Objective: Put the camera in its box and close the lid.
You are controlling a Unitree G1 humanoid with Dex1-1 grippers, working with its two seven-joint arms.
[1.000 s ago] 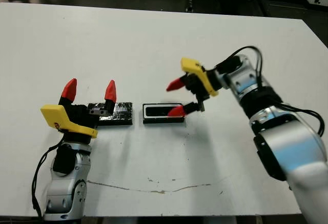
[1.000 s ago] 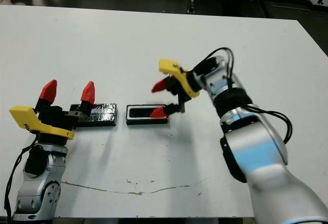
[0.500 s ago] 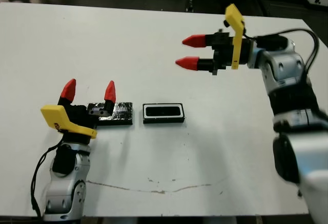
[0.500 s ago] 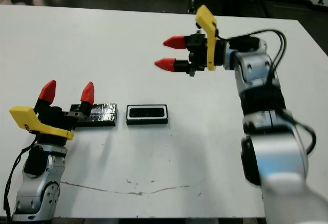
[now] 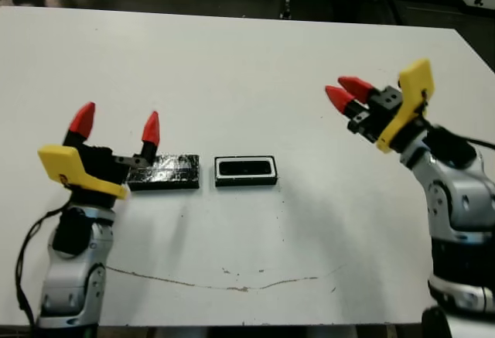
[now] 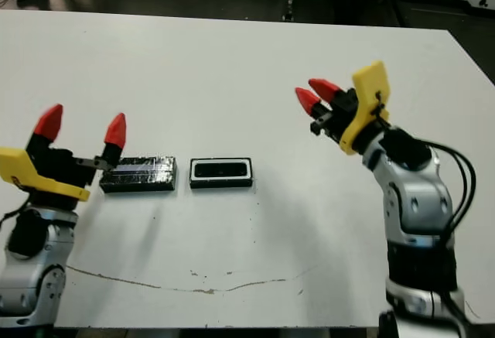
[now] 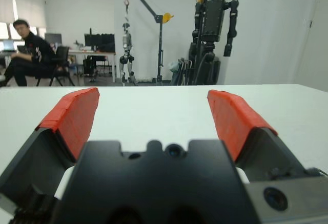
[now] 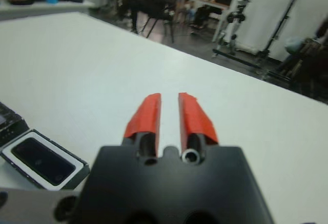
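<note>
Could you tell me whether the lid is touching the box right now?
Apart. The left eye view shows a strip of white table between the lid and the box.

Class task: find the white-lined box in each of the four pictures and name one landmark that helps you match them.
Left eye view: the box lies at table centre, just right of the glossy lid.
Right eye view: the box lies in the same spot beside the lid.
Left wrist view: not in it.
Right wrist view: the box shows at the lower left edge.
Shared landmark: the lid beside it, in both eye views.
</note>
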